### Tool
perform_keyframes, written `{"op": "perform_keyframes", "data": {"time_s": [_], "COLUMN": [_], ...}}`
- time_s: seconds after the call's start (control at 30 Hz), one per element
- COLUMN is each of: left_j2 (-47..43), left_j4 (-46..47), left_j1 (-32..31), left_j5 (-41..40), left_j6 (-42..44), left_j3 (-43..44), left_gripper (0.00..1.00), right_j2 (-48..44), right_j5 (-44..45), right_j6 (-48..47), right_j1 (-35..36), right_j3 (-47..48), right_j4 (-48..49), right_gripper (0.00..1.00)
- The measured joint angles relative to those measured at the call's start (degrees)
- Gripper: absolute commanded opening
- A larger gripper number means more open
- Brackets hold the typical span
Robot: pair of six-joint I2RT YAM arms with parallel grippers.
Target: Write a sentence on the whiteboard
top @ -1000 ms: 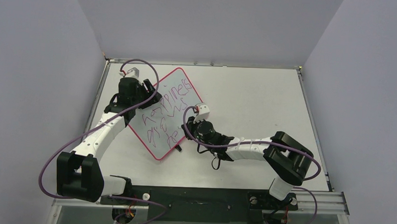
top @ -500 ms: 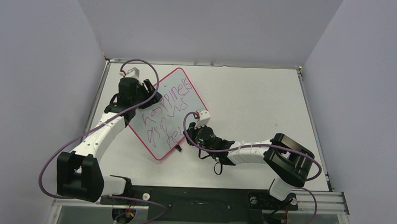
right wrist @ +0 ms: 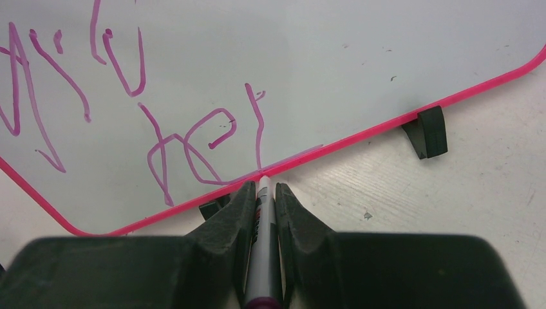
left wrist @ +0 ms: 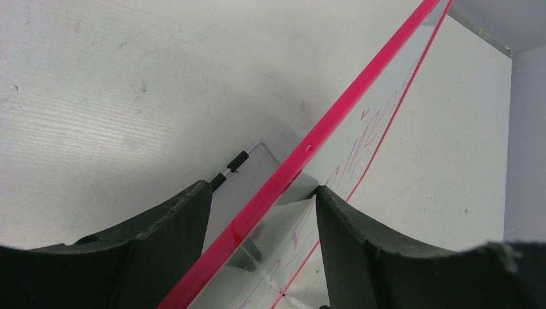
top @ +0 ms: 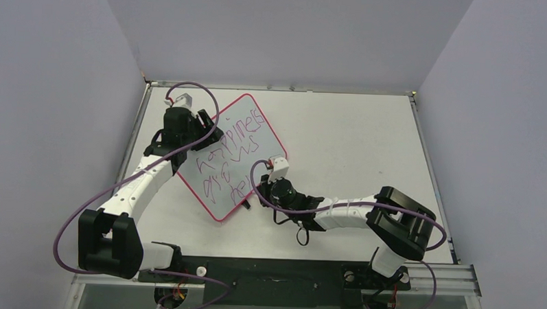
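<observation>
The whiteboard (top: 252, 137) with its red-pink frame lies slanted at the table's left. The purple sentence (top: 229, 160) runs in slanted lines, starting "happiness". My left gripper (top: 201, 128) straddles the board's far-left edge; in the left wrist view the frame (left wrist: 309, 151) passes between the fingers of that gripper (left wrist: 257, 193), and the right finger touches the board's face. My right gripper (top: 257, 195) is shut on a white marker (right wrist: 263, 219). The right gripper (right wrist: 263, 187) holds the marker's tip at the board's lower frame, below the last written letters (right wrist: 193, 141).
Black clips (right wrist: 428, 132) stick out under the board's lower edge. A thin wire leg with a black tip (left wrist: 235, 161) shows behind the board. Grey walls close in the table on three sides. The right arm's purple cable loops over the table beside it.
My right gripper has moved toward the near edge with the marker, from the board's face down to its lower frame. The left gripper and the board have not moved.
</observation>
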Motion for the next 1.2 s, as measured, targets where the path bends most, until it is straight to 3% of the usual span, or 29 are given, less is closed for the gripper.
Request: {"op": "perform_keyframes", "data": {"time_s": [1.2], "left_j2": [0.0], "left_j4": [0.1], "left_j1": [0.0], "left_j5": [0.0], "left_j6": [-0.1], "left_j3": [-0.1], "left_gripper": [0.46], "right_j2": [1.8], "right_j5": [1.0], "right_j6": [-3.1], "right_j1": [-2.0], "right_j3": [8.2], "right_j4": [-4.7], "right_gripper": [0.00]}}
